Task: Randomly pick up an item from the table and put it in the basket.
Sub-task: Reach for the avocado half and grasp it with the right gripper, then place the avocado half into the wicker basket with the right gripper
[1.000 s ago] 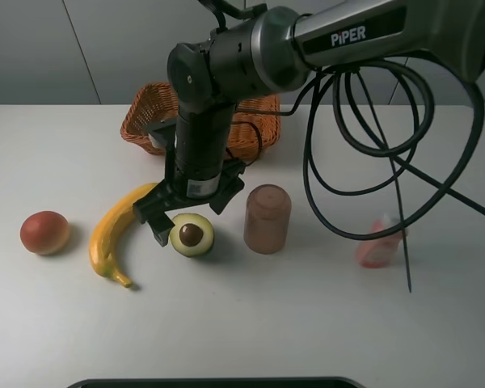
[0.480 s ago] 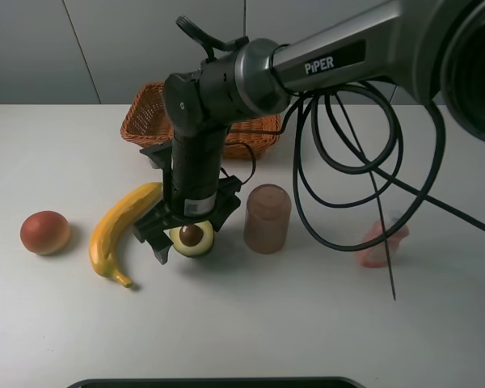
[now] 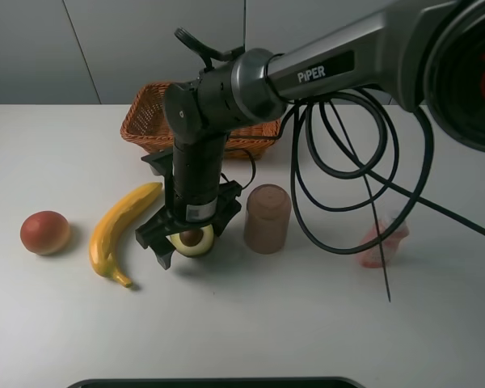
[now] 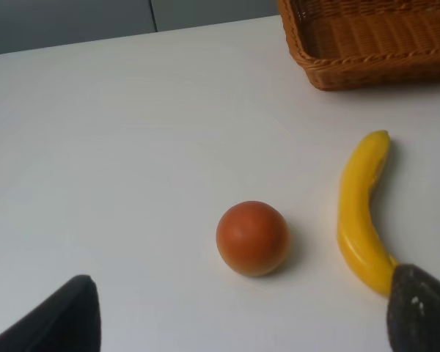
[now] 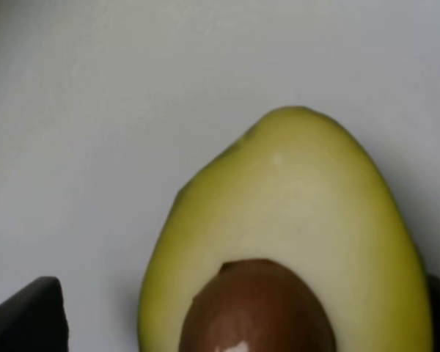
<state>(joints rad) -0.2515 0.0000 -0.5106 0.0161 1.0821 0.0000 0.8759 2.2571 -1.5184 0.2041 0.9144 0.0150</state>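
The halved avocado (image 3: 199,246) lies cut side up on the white table (image 3: 307,323), pit showing. My right gripper (image 3: 190,242) has reached across to the left half and hangs straight down over it, open, one finger on each side of the fruit. In the right wrist view the avocado (image 5: 293,205) fills the picture between the dark fingertips (image 5: 26,315). The wicker basket (image 3: 145,117) stands behind the arm at the back of the table. My left gripper (image 4: 238,315) is open and empty, low over the table's left side; the exterior high view does not show it.
A yellow banana (image 3: 117,226) lies just left of the avocado, and a red-orange fruit (image 3: 44,232) further left. A brown cup (image 3: 267,218) stands close on the right. A pink item (image 3: 380,242) and hanging black cables (image 3: 339,178) are at the right.
My right gripper has come down over the avocado; its fingers now sit lower on both sides of the fruit. The avocado has not moved.
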